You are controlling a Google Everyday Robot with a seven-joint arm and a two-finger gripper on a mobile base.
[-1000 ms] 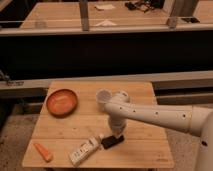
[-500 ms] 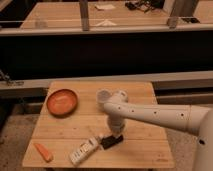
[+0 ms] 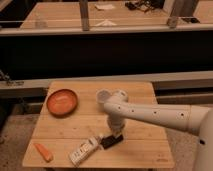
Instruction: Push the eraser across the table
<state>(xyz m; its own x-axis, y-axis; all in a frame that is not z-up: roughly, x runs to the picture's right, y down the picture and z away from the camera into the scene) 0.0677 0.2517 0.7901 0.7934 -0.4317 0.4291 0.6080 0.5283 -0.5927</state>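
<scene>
We see the gripper (image 3: 116, 134) down on the table (image 3: 145, 140), the eraser (image 3: 112, 141) just beneath its jaws; we cannot tell their state. A bottle (image 3: 84, 150) lies beside.

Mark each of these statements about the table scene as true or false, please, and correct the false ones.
1. The gripper is down at the table, right by the eraser. True.
2. The carrot piece lies inside the orange bowl. False: it lies on the table near the front left corner, apart from the bowl.
3. The white bottle lies on its side, just left of the eraser. True.
4. The orange bowl stands at the front right corner. False: it is at the back left of the table.
5. The eraser has fallen onto the floor. False: it is on the table, near the front edge.
</scene>
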